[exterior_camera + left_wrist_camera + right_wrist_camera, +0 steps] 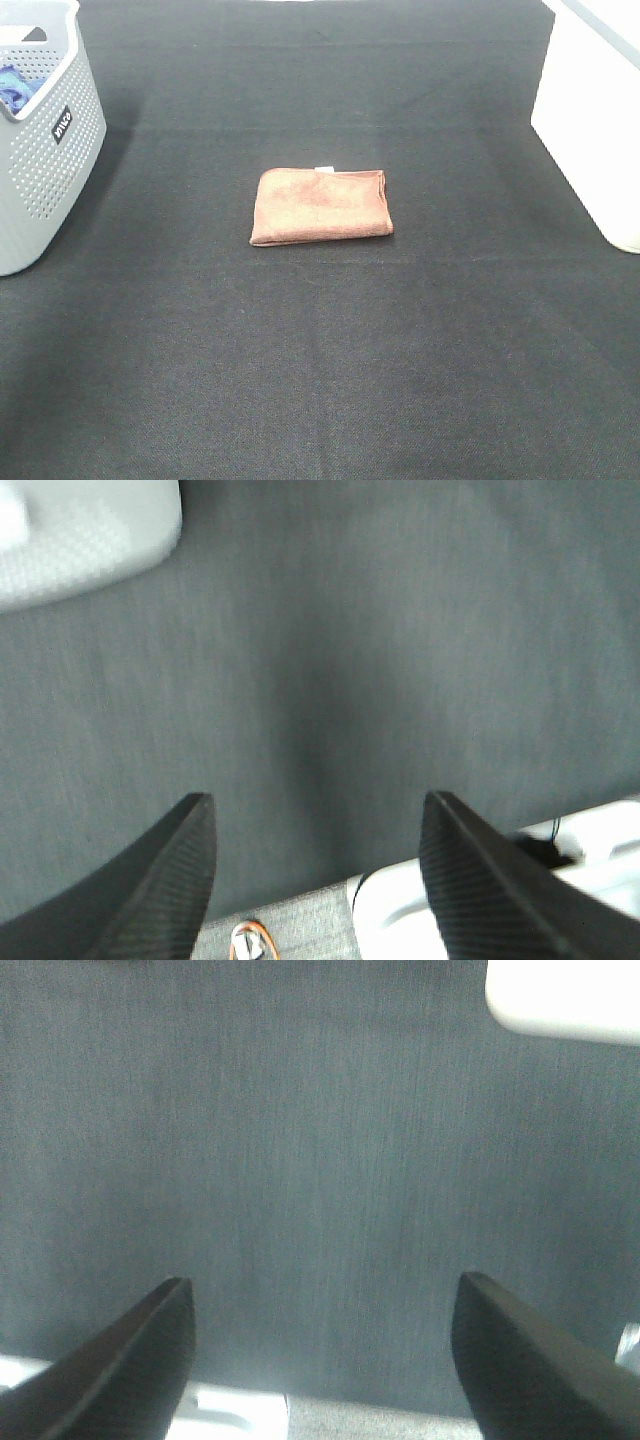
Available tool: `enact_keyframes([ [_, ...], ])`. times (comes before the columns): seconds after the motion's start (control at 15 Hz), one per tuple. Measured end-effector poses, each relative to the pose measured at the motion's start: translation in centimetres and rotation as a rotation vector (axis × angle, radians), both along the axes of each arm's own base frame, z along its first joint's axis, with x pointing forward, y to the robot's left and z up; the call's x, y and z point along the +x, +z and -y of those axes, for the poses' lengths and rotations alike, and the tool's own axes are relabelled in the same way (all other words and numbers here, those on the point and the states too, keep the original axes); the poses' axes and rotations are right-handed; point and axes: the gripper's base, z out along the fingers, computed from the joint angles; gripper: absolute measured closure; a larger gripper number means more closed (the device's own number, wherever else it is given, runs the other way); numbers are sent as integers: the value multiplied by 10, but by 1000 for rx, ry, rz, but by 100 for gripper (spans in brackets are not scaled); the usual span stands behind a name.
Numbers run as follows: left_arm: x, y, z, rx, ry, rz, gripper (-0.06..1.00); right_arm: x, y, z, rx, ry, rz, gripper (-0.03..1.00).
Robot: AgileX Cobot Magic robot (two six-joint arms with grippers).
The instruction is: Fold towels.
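both hands point(315, 810) point(322, 1295) gape wide, holding nothing.

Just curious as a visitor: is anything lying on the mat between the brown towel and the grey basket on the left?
No. The high camera shows only bare black mat between the folded towel and the grey basket.

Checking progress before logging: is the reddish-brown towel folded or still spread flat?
Folded. The reddish-brown towel lies as a compact rectangle with layered edges at its right end, its white tag on the far edge.
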Motion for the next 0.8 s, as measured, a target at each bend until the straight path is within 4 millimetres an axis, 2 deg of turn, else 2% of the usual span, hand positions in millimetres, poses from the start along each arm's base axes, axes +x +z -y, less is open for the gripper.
enact_keyframes([
  [0.13, -36, -20, -7, 6, -18, 18, 37, -35, -21, 4, 2, 0, 13, 28],
  [0.2, -61, -30, -13, 10, -43, 75, 37, -58, -38, 7, 3, 0, 27, 28],
  [0.33, -86, -38, -18, -3, -51, 180, 37, -82, -53, 10, 9, 0, 73, 28],
  [0.4, -95, -42, -20, -11, -51, 227, 37, -90, -54, 12, 15, 0, 116, 28],
  [0.6, -108, -55, -22, -26, -49, 312, 37, -110, -49, 13, 13, 44, 294, 28],
  [0.8, -105, -72, -19, -29, -94, 304, 37, -122, -47, 10, 9, 155, 385, 28],
])
